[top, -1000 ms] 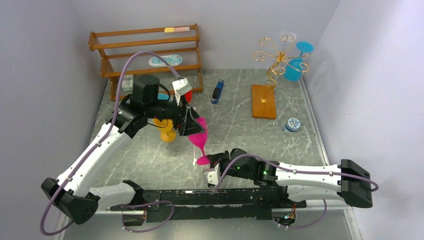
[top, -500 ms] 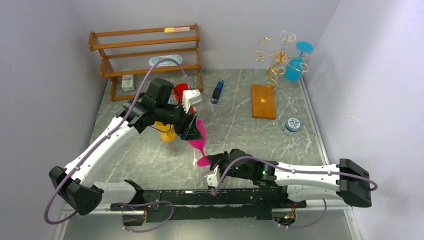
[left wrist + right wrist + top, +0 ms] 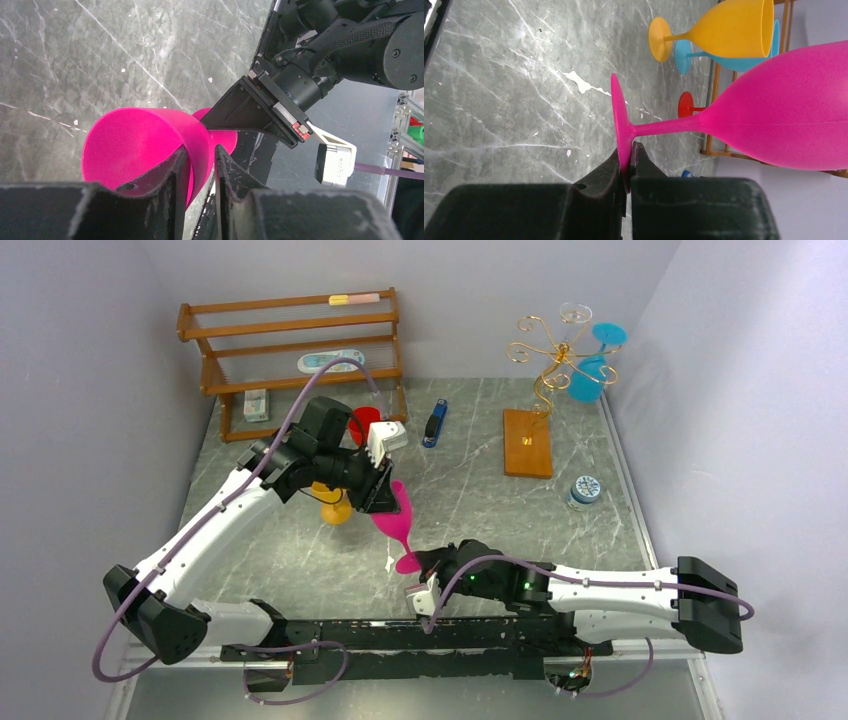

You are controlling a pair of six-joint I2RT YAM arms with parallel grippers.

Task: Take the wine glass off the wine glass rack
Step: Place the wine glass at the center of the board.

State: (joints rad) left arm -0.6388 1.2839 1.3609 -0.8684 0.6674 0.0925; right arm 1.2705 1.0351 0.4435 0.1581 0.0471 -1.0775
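Top external view: a pink wine glass (image 3: 393, 521) sits tilted between two robot arms over the near middle of a grey marbled table (image 3: 470, 490), well apart from the wine glass rack (image 3: 527, 444), which stands at the far right on its flat orange-brown base. The left gripper (image 3: 388, 502) meets the glass at its bowl and the right gripper (image 3: 418, 562) meets it at its round foot. From the left wrist view, the left gripper's two black fingers (image 3: 176, 172) straddle the bowl's rim, one inside the cup and one outside, not yet closed on the thin pink wall. From the right wrist view, the right gripper's fingers (image 3: 604, 175) are pinched tight on the edge of the pink foot, with the stem and bowl reaching away to the right. On the rack's gold wire arms hang a blue glass (image 3: 586, 378) and a clear glass (image 3: 575, 313). A yellow-orange glass (image 3: 333, 503) stands on the table just left of the pink one, and a red glass (image 3: 361, 423) shows beyond the left arm. A brown slatted wooden shelf (image 3: 290, 340) stands at the far left, a small blue object (image 3: 434, 423) lies near the table's middle back, and a small round patterned lid (image 3: 585, 490) lies near the right edge.
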